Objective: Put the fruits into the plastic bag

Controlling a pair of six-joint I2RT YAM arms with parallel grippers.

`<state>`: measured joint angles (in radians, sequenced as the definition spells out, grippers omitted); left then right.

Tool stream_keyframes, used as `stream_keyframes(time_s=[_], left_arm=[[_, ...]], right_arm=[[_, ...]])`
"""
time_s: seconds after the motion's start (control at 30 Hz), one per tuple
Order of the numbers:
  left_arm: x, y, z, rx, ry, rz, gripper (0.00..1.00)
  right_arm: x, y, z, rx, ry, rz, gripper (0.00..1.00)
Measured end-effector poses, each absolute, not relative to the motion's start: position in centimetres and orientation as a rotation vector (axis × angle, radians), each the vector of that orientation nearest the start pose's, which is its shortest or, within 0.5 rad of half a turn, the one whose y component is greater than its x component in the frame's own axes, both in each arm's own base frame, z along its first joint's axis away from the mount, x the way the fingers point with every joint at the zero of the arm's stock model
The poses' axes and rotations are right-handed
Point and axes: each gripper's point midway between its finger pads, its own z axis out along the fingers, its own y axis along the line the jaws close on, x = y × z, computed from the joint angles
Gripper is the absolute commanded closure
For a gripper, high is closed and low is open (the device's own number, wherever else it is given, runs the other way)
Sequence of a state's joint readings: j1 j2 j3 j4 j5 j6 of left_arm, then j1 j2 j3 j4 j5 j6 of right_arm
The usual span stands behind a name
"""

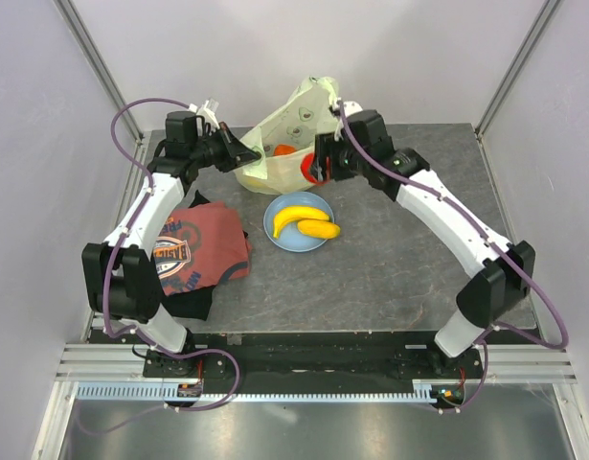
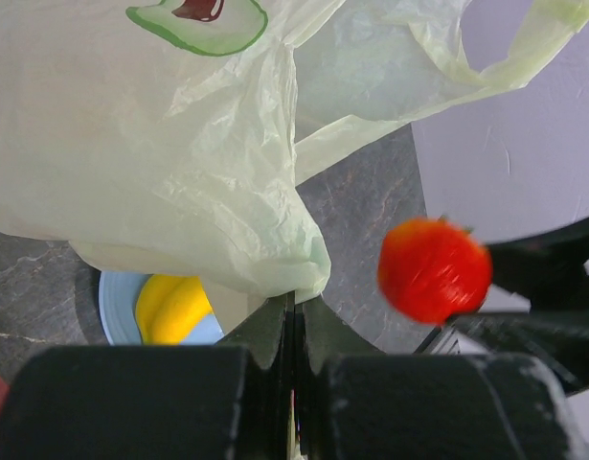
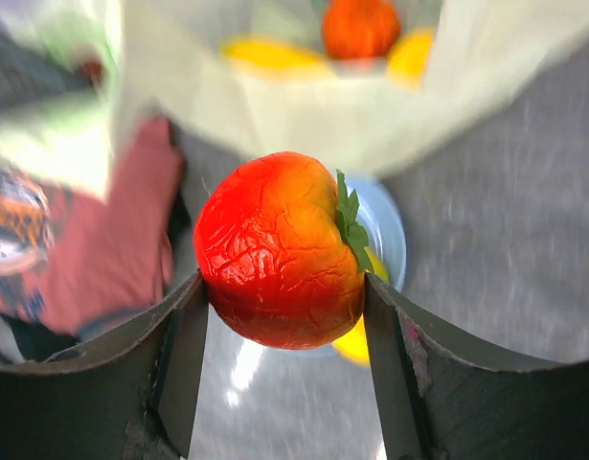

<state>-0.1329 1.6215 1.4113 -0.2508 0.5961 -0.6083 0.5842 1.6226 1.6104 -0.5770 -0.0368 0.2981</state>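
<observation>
One red fruit, clamped in my partly open right jaws, hangs at four o'clock of the plastic bag. Left jaws, shut, seemingly pinch its rim.

White arms, black joints, seemingly purple cables.

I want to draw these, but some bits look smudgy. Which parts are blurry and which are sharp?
Right wrist view: the red fruit is sharp, but the plastic bag, T-shirt and blue plate behind it are smeared. Left wrist view: the bag's wrinkles are crisp, but the fruit looks fuzzy. Top view: evenly lit and all fairly sharp.
</observation>
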Motion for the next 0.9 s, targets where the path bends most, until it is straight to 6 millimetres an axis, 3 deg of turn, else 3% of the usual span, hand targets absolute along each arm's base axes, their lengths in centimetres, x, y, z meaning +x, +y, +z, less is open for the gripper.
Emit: stream_keyframes(time_s=[0.17,0.3,0.43,0.53,0.7,0.9], left_arm=[[43.2,-18.0,26.5,-0.089,2.109,-1.081,0.99],[42.3,-18.0,26.7,-0.081,2.105,-1.089,0.98],[41.3,-17.9,27.1,-0.072,2.096,-1.095,0.98],[41.0,-17.9,27.3,-0.068,2.092,-1.097,0.98],[40.6,-18.0,27.4,-0.060,2.090,-1.106,0.99],[40.4,-18.1,27.5,-0.050,2.091,-1.121,0.99]], right_arm=[[42.9,29.8,30.5,-0.280,2.047,0.591,0.68],[46.6,32.4,31.1,-0.259,1.994,0.594,0.70],[49.4,33.6,28.5,-0.237,2.023,0.551,0.70],[50.8,33.8,25.3,-0.212,2.079,0.492,0.70],[51.6,33.5,21.1,-0.202,2.157,0.421,0.69],[51.5,33.5,18.6,-0.200,2.210,0.399,0.63]])
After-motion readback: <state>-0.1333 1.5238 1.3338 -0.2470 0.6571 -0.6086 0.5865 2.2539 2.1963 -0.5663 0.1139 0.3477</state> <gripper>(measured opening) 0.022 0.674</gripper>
